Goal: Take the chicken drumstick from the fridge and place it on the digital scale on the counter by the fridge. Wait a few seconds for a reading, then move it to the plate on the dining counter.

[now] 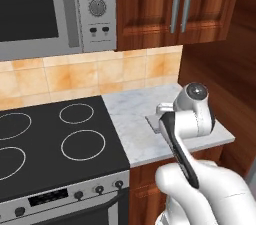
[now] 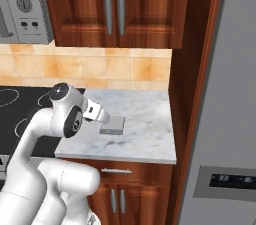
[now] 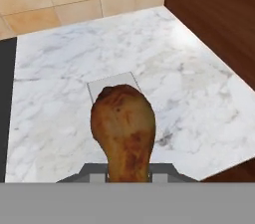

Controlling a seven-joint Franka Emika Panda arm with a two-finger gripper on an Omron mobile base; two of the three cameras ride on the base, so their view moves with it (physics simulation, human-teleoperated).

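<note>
1 chicken drumstick (image 3: 123,131) clamped in jaws; 1 digital scale (image 3: 113,86) beneath

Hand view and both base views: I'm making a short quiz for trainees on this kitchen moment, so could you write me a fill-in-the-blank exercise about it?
1. The gripper is shut on the ____.
2. The digital scale lies on a counter topped with white-grey ____.
3. In the left base view, the black surface left of that counter is a ____ with ring-marked burners.
4. The chicken drumstick hangs above the scale, which has ____ lying on it.

Missing words: chicken drumstick; marble; stove; nothing
</note>
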